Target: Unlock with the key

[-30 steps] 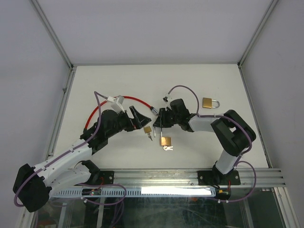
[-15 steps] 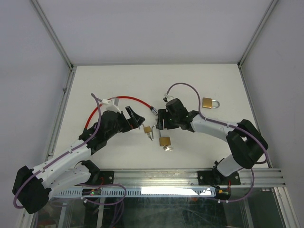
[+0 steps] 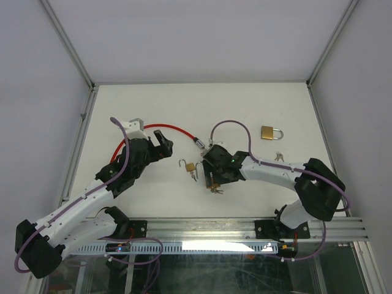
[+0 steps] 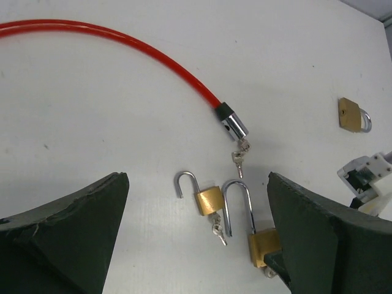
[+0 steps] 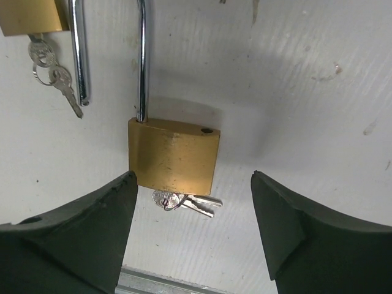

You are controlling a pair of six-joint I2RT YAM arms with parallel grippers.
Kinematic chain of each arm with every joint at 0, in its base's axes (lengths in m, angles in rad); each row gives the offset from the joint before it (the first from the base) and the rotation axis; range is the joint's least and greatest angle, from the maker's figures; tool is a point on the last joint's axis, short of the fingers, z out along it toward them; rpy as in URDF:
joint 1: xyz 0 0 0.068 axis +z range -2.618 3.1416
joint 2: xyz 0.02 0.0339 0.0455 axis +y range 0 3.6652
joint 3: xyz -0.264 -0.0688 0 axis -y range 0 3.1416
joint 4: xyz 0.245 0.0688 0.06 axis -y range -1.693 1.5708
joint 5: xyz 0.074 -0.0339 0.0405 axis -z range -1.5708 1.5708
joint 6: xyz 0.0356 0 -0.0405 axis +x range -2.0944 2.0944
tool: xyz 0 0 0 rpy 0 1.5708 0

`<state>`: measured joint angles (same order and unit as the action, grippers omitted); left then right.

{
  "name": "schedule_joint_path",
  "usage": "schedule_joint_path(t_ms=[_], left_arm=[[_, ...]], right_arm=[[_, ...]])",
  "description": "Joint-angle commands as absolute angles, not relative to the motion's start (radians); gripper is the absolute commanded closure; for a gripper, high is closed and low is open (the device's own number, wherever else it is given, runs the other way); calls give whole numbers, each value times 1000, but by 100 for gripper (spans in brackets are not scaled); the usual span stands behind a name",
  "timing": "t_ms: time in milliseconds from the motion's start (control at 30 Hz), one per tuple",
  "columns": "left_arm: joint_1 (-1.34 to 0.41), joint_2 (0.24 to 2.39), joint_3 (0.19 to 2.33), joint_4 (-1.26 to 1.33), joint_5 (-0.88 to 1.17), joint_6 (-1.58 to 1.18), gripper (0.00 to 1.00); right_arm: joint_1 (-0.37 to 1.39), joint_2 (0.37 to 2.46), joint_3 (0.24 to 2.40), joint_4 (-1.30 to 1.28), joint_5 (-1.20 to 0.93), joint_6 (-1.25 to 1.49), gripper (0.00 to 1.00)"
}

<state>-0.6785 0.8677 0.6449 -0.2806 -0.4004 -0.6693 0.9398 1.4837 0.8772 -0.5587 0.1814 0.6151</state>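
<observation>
One small padlock point(image 4: 209, 199) lies beside larger padlock point(image 5: 173, 156), near red cable point(image 4: 122, 46).

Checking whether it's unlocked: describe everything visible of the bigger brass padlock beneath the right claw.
The bigger brass padlock lies flat on the white table, untouched, beneath the open right claw. Its silvery shackle is popped: one leg seated, the other hole bare. Keys stick out of its base.

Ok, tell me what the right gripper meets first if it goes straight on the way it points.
Most likely the brass padlock, lying shackle-open on the table between the open jaws of the right gripper, keys at its base. Its depth is unclear from the wrist view.
</observation>
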Motion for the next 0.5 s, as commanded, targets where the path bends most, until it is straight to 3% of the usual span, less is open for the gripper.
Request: schedule_joint_path(t_ms=[0, 200, 467], left_arm=[[-668, 841, 684, -278, -527, -563, 1], [-669, 848, 635, -244, -546, -561, 1], [-669, 844, 612, -226, -562, -555, 1]], right_arm=[[980, 1541, 924, -540, 208, 664, 24], [1020, 1632, 977, -517, 199, 661, 31], [1054, 1733, 1105, -502, 197, 634, 59]])
